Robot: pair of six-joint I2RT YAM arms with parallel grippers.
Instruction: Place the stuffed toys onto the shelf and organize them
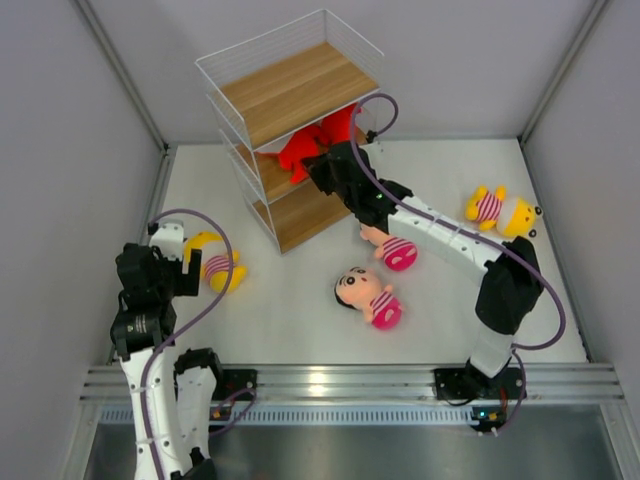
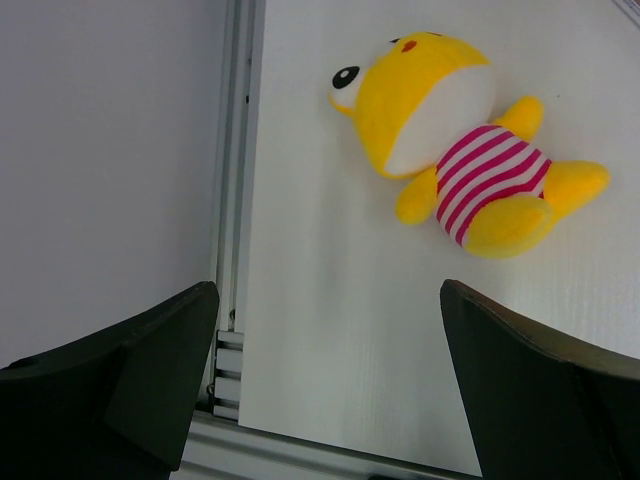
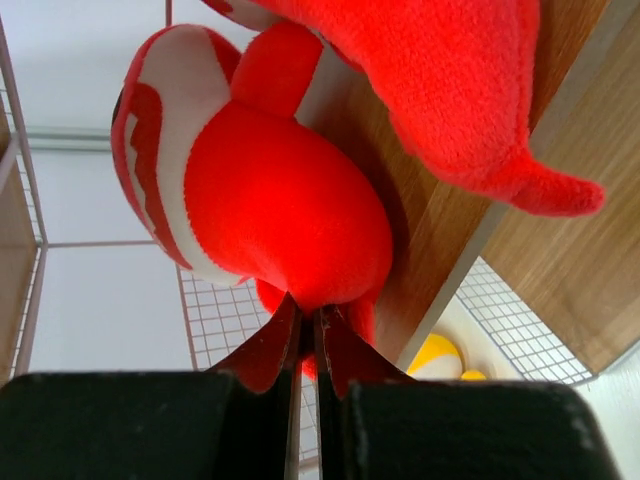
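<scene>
The right jaws are all but closed, pinching a fold of red plush at the tail end of one red shark (image 3: 270, 200). It lies on the middle tier of the shelf (image 1: 295, 90), beside the second red shark (image 3: 440, 70). The step appears to be setting this shark down. It would go best if the arm settles the toy fully onto the wooden board (image 3: 430, 240), clear of its twin and back from the edge, then parts the jaws and backs straight out without snagging the wire frame. Only the right wrist view shows the pinch; from above, the arm hides it. Only the top view shows the toys on the bench (image 1: 300, 330): two boy dolls (image 1: 365, 295) (image 1: 395, 250) and the far yellow figure (image 1: 500, 210). The left jaws stand wide apart and empty, with the near yellow figure (image 2: 440, 130) lying just ahead of them.
</scene>
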